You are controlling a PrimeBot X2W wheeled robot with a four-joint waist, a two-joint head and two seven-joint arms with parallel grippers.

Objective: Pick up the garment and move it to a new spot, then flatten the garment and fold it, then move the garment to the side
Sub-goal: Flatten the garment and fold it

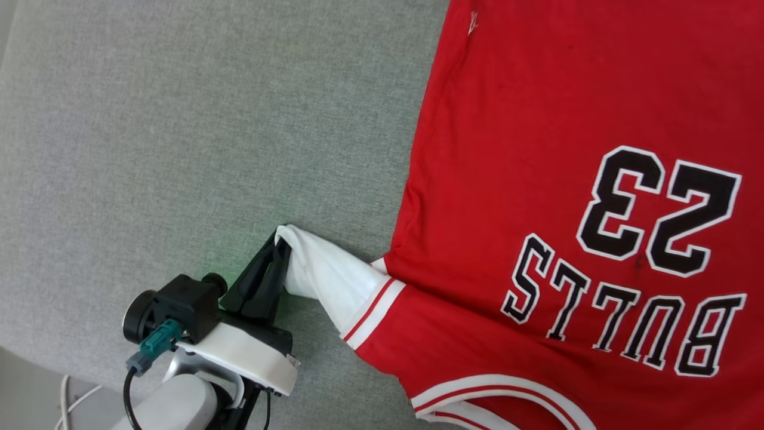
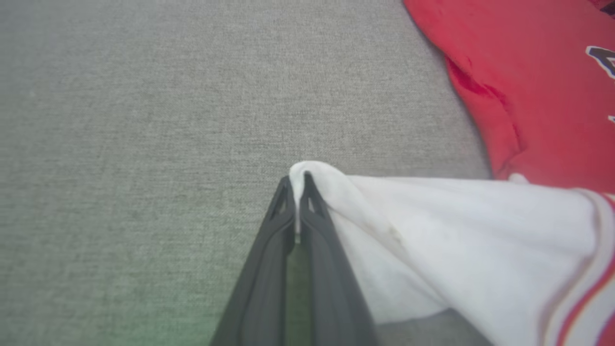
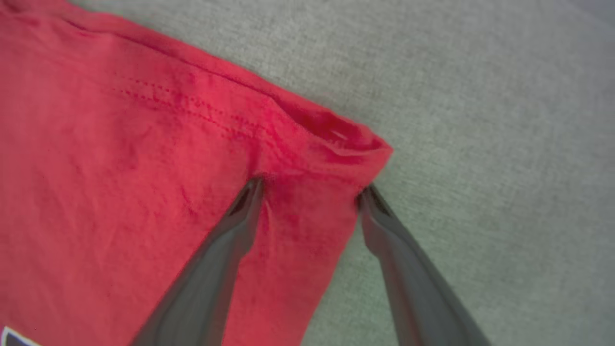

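The head view looks steeply down on the grey cloth-covered counter (image 1: 179, 119) and the red jersey (image 1: 525, 119), whose lettering reads upside down. The left wrist view sits low and close behind the left hand (image 2: 298, 180), facing along its fingers across the counter; both views share the white sleeve (image 1: 322, 269). The right wrist view looks closely down past the right hand (image 3: 310, 190) at a red hem corner (image 3: 355, 139).

A big gray cloth surface (image 1: 179, 119) lies flat and looks a bit fuzzy; past its lower left edge a paler floor (image 1: 24, 388) shows; a thin white cord (image 1: 74, 403) lies there.
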